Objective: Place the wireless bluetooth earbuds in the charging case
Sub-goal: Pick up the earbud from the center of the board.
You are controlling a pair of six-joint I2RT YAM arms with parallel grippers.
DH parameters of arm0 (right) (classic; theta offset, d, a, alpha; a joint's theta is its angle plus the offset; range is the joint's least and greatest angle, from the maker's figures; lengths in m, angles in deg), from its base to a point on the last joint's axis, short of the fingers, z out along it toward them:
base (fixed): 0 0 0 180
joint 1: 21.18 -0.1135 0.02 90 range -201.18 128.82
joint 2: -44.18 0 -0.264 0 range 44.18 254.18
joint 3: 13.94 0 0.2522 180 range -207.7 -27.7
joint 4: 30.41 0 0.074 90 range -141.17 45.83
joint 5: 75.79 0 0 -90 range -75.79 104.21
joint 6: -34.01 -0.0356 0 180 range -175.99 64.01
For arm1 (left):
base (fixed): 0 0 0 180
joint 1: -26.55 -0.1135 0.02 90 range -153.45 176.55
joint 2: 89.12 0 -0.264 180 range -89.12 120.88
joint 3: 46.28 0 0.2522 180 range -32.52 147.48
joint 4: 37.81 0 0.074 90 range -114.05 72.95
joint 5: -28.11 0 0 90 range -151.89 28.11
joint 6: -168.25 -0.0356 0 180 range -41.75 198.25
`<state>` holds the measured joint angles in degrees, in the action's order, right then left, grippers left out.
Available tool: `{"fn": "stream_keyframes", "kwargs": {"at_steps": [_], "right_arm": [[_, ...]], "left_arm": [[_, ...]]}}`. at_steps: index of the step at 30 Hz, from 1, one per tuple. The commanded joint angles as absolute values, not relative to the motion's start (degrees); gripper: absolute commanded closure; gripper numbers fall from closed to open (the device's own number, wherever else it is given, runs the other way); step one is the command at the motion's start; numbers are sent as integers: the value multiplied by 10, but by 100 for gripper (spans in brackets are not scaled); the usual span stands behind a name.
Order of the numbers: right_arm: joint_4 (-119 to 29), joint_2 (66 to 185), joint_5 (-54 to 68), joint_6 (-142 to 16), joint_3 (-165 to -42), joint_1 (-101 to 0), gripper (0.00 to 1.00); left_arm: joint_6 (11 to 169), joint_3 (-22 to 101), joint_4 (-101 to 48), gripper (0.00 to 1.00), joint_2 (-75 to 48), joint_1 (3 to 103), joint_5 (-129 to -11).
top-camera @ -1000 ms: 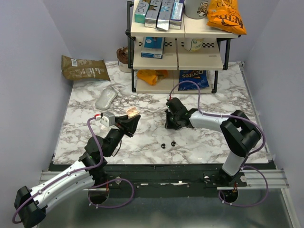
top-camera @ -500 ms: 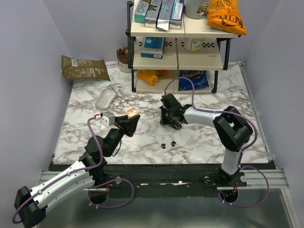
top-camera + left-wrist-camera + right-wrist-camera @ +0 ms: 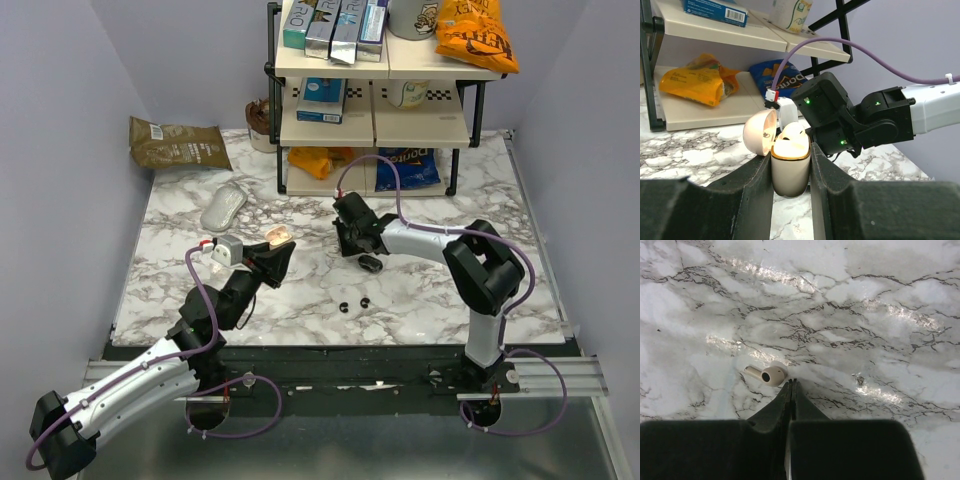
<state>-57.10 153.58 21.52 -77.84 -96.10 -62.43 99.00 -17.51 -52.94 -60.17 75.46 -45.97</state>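
The earbud (image 3: pixel 771 375), at eleven o'clock off the closed right end effector (image 3: pixel 791 382), looks light and slick, so I'd pinch its bulb; the left end effector (image 3: pixel 790 162) clamps the open case (image 3: pixel 789 179).

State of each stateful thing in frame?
left gripper: shut on the charging case.
charging case: open, lid tipped back, held upright.
right gripper: shut, empty.
cream earbud: loose on the table, just off the right gripper's tips.
two black buds: loose on the table.
black pod: lying on the table.
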Motion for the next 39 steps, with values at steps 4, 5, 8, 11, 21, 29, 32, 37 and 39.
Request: {"fn": "stream_keyframes", "kwargs": {"at_steps": [4, 5, 8, 11, 21, 29, 32, 37, 39], "right_arm": [[-570, 1563, 212, -735, -991, -622, 91], [-570, 1563, 201, -735, -992, -622, 91], [-568, 1566, 190, -737, -999, -622, 90], [-570, 1572, 196, -734, -1007, -621, 89], [-584, 1527, 247, -752, -977, -618, 78], [-548, 1524, 167, -793, -922, -644, 99], [-545, 1534, 168, -800, -931, -646, 99], [-553, 1550, 178, -795, -959, -646, 99], [-562, 1554, 184, -791, -976, -646, 99]], "left_arm": [[982, -162, -530, 100, -605, 759, -450], [983, -162, -529, 100, -606, 759, -450], [984, -164, -530, 100, -608, 759, -449], [985, -165, -531, 100, -608, 759, -449], [986, -166, -526, 100, -613, 759, -448], [990, -169, -523, 100, -621, 759, -447], [990, -167, -522, 100, -621, 760, -448], [989, -167, -522, 100, -621, 760, -448], [987, -166, -522, 100, -621, 760, -447]]}}
